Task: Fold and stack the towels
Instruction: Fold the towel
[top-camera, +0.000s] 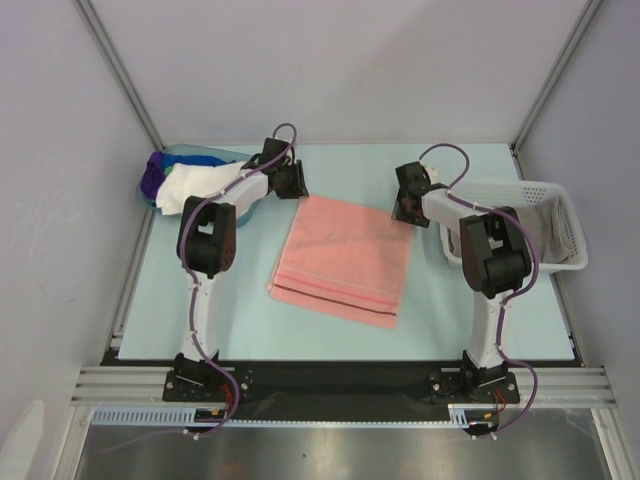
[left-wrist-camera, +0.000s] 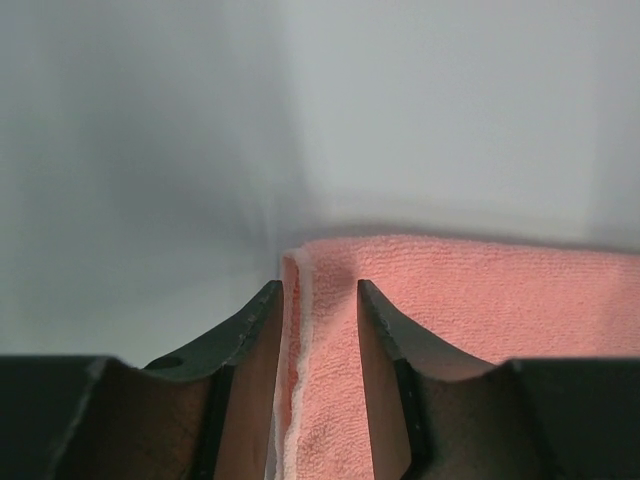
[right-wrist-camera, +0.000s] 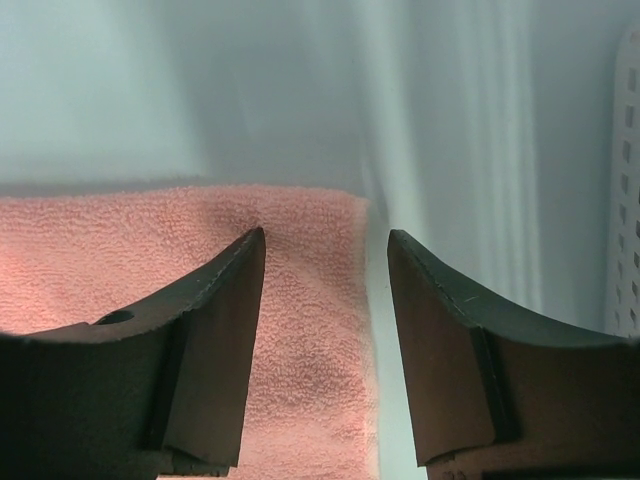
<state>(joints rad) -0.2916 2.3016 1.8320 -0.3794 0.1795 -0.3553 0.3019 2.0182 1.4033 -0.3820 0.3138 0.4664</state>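
Note:
A salmon pink towel (top-camera: 345, 260) lies folded flat in the middle of the table, its striped hem toward the arms. My left gripper (top-camera: 297, 185) is at the towel's far left corner. In the left wrist view the left gripper (left-wrist-camera: 320, 285) is open, and the doubled edge of the pink towel (left-wrist-camera: 500, 300) runs between its fingers. My right gripper (top-camera: 403, 207) is at the far right corner. In the right wrist view the right gripper (right-wrist-camera: 327, 235) is open over the pink towel (right-wrist-camera: 120, 260), with bare table between the cloth's edge and the right finger.
A translucent blue tub (top-camera: 205, 153) at the back left holds a white towel (top-camera: 200, 182) and a purple towel (top-camera: 152, 172), partly under the left arm. A white mesh basket (top-camera: 520, 187) at the right holds a grey towel (top-camera: 548, 235). The basket wall (right-wrist-camera: 630, 180) is close to the right gripper.

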